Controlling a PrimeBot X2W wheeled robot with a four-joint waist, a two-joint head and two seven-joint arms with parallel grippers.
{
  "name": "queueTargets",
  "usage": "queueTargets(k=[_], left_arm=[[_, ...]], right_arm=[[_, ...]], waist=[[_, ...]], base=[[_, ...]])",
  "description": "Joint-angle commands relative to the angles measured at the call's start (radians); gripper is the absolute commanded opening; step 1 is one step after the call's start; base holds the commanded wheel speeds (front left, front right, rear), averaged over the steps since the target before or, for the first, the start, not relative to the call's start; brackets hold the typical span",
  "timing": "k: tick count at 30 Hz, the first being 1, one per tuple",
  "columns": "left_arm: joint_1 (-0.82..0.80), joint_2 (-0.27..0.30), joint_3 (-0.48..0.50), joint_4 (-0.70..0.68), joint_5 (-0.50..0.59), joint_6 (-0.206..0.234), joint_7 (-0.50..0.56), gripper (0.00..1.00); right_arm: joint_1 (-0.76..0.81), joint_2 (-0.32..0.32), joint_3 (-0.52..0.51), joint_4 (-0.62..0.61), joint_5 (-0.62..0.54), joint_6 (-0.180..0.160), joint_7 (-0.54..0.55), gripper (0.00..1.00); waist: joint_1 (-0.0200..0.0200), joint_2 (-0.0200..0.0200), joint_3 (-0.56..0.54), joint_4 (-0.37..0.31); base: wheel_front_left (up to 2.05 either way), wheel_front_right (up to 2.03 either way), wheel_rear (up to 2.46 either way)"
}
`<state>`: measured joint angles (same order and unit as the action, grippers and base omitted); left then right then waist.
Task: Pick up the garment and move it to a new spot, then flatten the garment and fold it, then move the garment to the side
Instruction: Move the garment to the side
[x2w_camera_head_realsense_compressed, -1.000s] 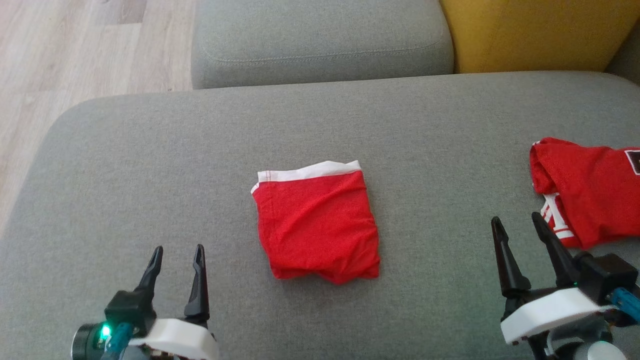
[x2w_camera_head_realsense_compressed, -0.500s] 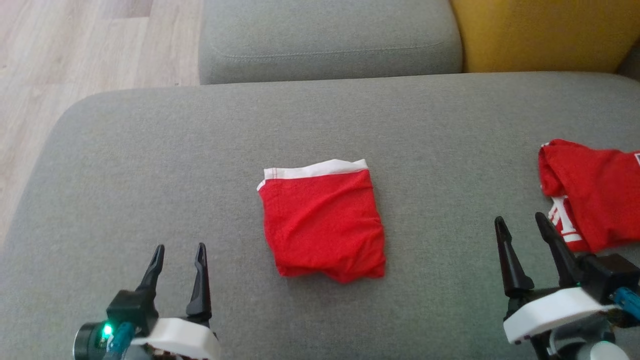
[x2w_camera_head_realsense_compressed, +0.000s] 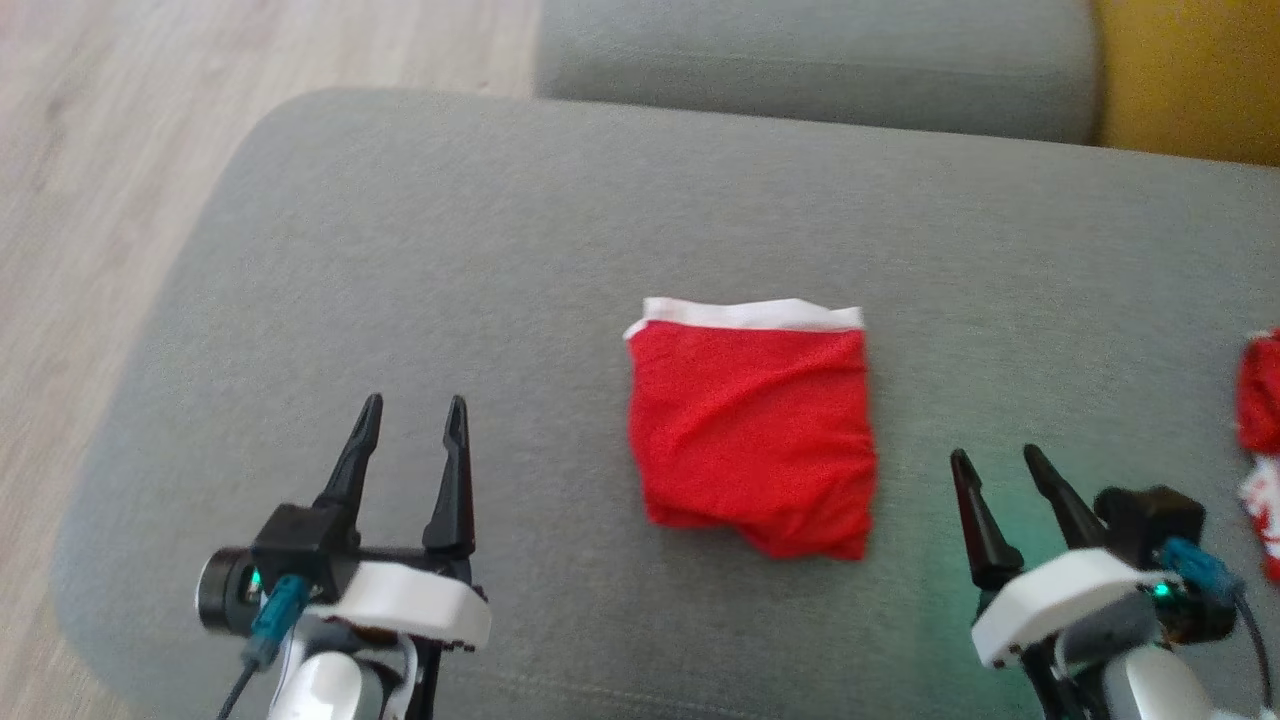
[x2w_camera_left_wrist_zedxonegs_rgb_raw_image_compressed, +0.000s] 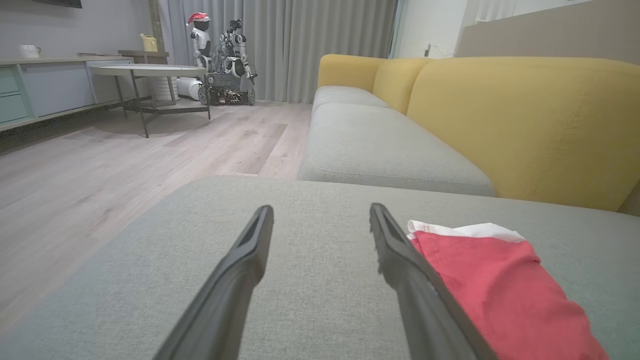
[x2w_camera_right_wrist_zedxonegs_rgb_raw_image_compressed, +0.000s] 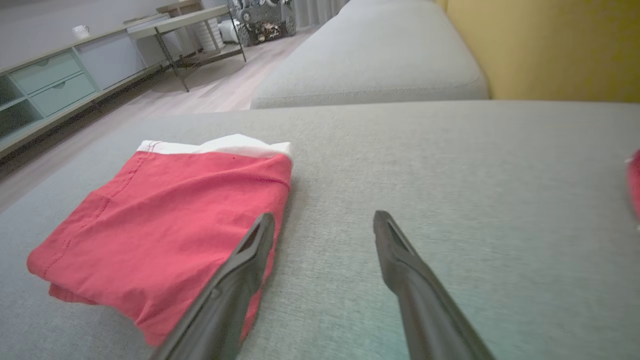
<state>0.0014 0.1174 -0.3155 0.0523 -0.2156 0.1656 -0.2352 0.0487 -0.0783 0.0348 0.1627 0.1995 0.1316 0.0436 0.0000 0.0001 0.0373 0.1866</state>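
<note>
- The grey sofa cushion (x2w_camera_head_realsense_compressed: 420, 260) carries everything and is the reference for all places here. It looks soft enough for a finger to press into it and get under a cloth edge.
- The red garment (x2w_camera_head_realsense_compressed: 755, 430) lies near the middle of the cushion, folded into a rough square and touched by neither claw. It is probably light, thin and limp. It will likely sag and the layers may slide apart if only the top one is caught.
- A second red cloth (x2w_camera_head_realsense_compressed: 1258, 400) sits at the cushion's right edge, well apart from the garment.
- The white waistband (x2w_camera_head_realsense_compressed: 750, 314) runs along the garment's side facing the cushion's far edge. It appears thicker and firmer than the rest, so it should be the best place to pinch, through all layers at both corners.
- The left claw (x2w_camera_head_realsense_compressed: 414, 402) is over the cushion's near left part, jaws spread and empty.
- The right claw (x2w_camera_head_realsense_compressed: 997, 455) is over the cushion's near right part, jaws likewise spread and empty.
</note>
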Motion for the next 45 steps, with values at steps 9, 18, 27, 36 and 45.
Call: queueTargets(k=[9, 18, 27, 36, 45], left_arm=[[-0.106, -0.032, 0.014, 0.005, 0.002, -0.02, -0.026, 1.0], [-0.105, -0.044, 0.033, -0.011, 0.017, -0.028, -0.026, 1.0], [-0.104, -0.049, 0.05, -0.019, 0.032, -0.038, -0.026, 1.0], [-0.116, -0.047, 0.069, -0.032, 0.051, -0.05, -0.027, 1.0], [-0.185, -0.038, 0.06, -0.033, 0.076, -0.072, -0.027, 1.0]], right_arm=[[-0.172, -0.014, 0.067, 0.276, 0.067, -0.001, -0.018, 1.0], [-0.23, 0.007, 0.083, 0.424, 0.12, -0.001, 0.043, 0.0], [-0.26, -0.009, 0.154, 0.414, 0.094, -0.001, 0.032, 0.0], [-0.28, -0.1, 0.23, 0.309, 0.065, -0.001, 0.049, 0.0], [-0.346, -0.255, 0.277, 0.202, 0.102, -0.001, 0.1, 0.0]], waist=[[0.0, -0.0001, 0.075, 0.168], [0.0, -0.0001, 0.085, 0.153], [0.0, -0.0001, 0.093, 0.063], [0.0, -0.0001, 0.125, -0.15], [0.0, -0.0001, 0.216, -0.361]], base=[[0.0, 0.0, 0.0], [0.0, 0.0, 0.0], [0.0, 0.0, 0.0], [0.0, 0.0, 0.0], [0.0, 0.0, 0.0]])
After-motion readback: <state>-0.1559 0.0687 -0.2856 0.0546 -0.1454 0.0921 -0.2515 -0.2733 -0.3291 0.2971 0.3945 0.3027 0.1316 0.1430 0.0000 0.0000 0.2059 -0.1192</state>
